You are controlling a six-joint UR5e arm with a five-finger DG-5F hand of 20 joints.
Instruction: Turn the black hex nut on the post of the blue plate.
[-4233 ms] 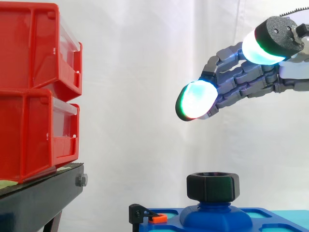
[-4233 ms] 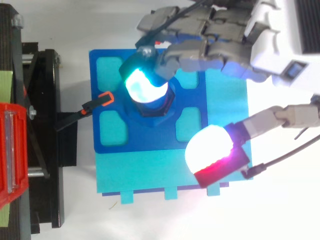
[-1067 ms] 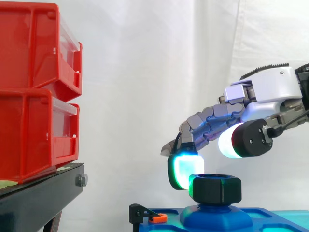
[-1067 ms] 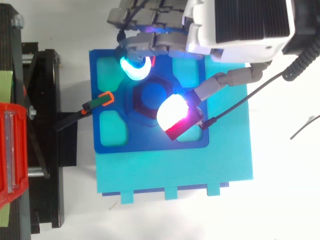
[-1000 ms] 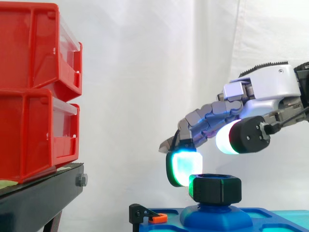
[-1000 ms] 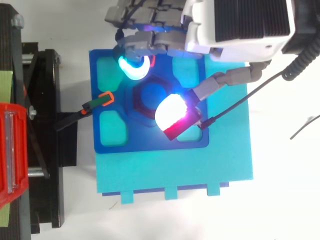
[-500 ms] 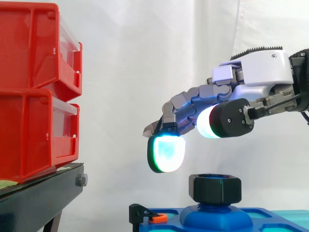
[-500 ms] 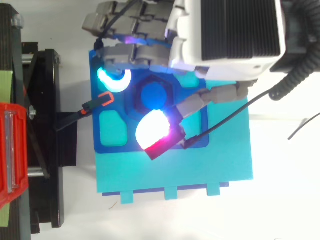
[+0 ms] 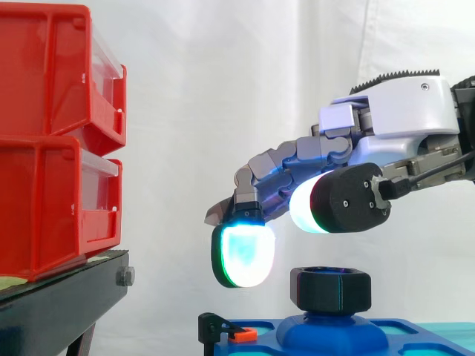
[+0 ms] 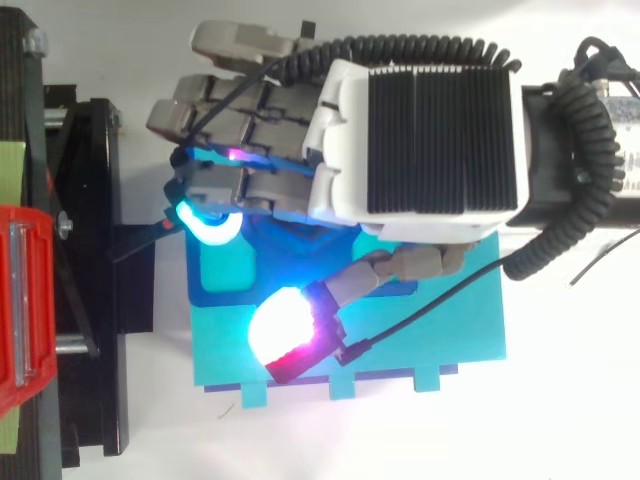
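The black hex nut [image 9: 330,288] sits on the blue post of the blue plate [image 9: 334,334], near the bottom of the side view. My hand [image 9: 393,111] hovers just above it and touches nothing. Its fingers are relaxed and spread, with a cyan-green pad [image 9: 241,256] hanging left of the nut and the thumb pad [image 9: 312,208] above the nut. From above, the hand [image 10: 440,130] covers the nut and most of the blue plate [image 10: 225,272]. There the thumb pad [image 10: 285,325] glows over the plate's front edge.
Two stacked red bins [image 9: 52,141] stand on a black stand [image 9: 59,304] at the left. A small black clip with an orange tab [image 9: 237,334] sits at the plate's left edge. The plate rests on a cyan base [image 10: 440,330].
Over the last second the hand has lifted off the nut and shifted left, toward the bins. Its fingertips stood beside the nut and now hang above and left of it.
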